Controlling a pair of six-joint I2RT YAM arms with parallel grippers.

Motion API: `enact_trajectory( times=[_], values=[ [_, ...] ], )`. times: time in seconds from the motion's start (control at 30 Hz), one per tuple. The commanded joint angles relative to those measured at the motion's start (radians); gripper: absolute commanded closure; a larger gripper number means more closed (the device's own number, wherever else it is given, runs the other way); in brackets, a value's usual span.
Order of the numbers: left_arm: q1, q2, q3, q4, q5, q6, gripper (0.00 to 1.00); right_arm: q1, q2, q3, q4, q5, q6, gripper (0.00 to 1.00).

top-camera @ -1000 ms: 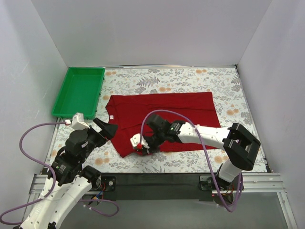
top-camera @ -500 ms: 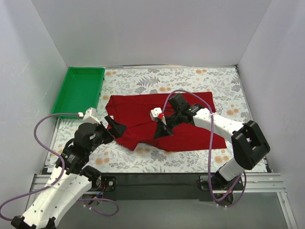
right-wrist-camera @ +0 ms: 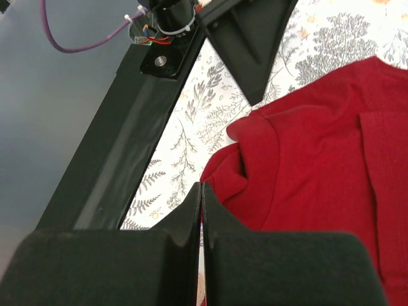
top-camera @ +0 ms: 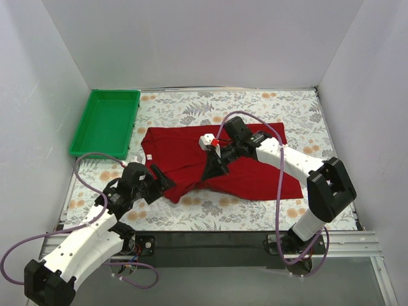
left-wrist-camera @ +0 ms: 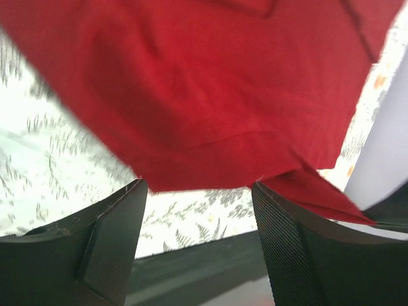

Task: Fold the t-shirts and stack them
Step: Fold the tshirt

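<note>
T-shirt [top-camera: 178, 150]: plain dark red, no print; small white label [top-camera: 148, 157].
Table cover [top-camera: 191, 108]: white, grey leaf print, orange flowers.
Tray [top-camera: 105, 124]: bright green.
Arms: white shells, black joints.
Left gripper [top-camera: 164, 180], right gripper [top-camera: 207, 175]: black.
Cables [top-camera: 278, 191]: purple.
Walls [top-camera: 204, 44]: pale grey.
Front rail [top-camera: 210, 241]: black.

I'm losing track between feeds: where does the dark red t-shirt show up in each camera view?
Top external: t-shirt mid-table, near edge lifted at the right gripper.
Left wrist: fills the upper frame, its edge just above the open left gripper.
Right wrist: right half of the frame, bunched at the shut right gripper.
Shared landmark: the floral table cover, seen beside the t-shirt in all three.
</note>
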Motion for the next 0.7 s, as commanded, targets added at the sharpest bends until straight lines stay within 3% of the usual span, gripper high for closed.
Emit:
enact_trajectory(
  times=[0.0,0.13,0.33,0.67],
  values=[
    [0.007,0.003,-0.076,-0.014,0.062,-0.204,0.38,0.003,0.019,0.015,-0.005,-0.012,0.013,0.99],
    [0.007,0.044,-0.111,0.010,0.034,-0.273,0.39,0.004,0.007,-0.008,-0.002,-0.005,0.009,0.99],
    [0.007,0.129,-0.070,-0.082,-0.077,-0.331,0.44,0.006,-0.019,0.000,0.003,-0.012,0.015,0.99],
    [0.007,0.161,-0.125,0.044,-0.121,-0.443,0.52,0.004,-0.013,-0.008,0.021,-0.044,0.044,0.99]
  ],
)
